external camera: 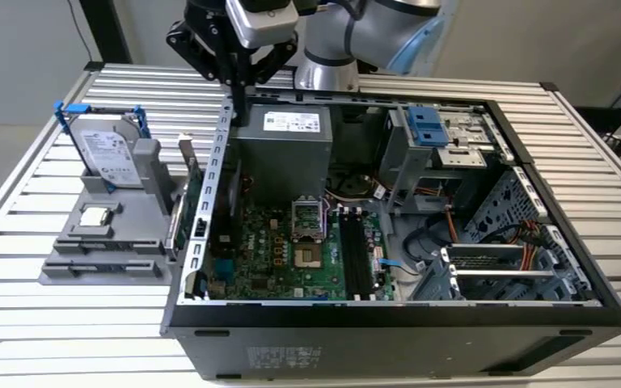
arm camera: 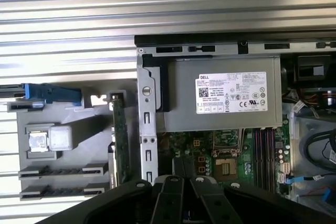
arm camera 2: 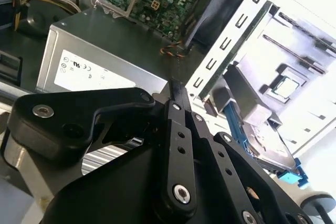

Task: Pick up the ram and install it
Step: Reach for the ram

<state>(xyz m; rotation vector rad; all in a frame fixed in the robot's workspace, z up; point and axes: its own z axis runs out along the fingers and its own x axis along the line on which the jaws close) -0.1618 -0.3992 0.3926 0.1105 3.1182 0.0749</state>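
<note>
Gripper [external camera: 238, 113] hangs high over the back corner of the open computer case [external camera: 397, 323], just above the power supply [external camera: 284, 141]. Its fingers are pressed together with nothing between them, which is clearest in the second wrist view. The ram [external camera: 188, 202] is not yet picked up. It stands on its long edge in the grey holder [external camera: 73, 267], on the exterior view's left, in a slot at the holder's front. The hard drive [external camera: 103, 149] and the CPU chip [external camera: 97, 216] sit further back on that same holder.

So we're at the approach, the very start of the pick — by my reckoning the install hasn't been touched. The long dark memory slots [external camera: 354, 255] on the motherboard look empty.

A clean grab would call for the fingers to part, turn in line with that thin top edge and drop straight down. The metal wall stands clear of the stick, with an expansion card between them.
</note>
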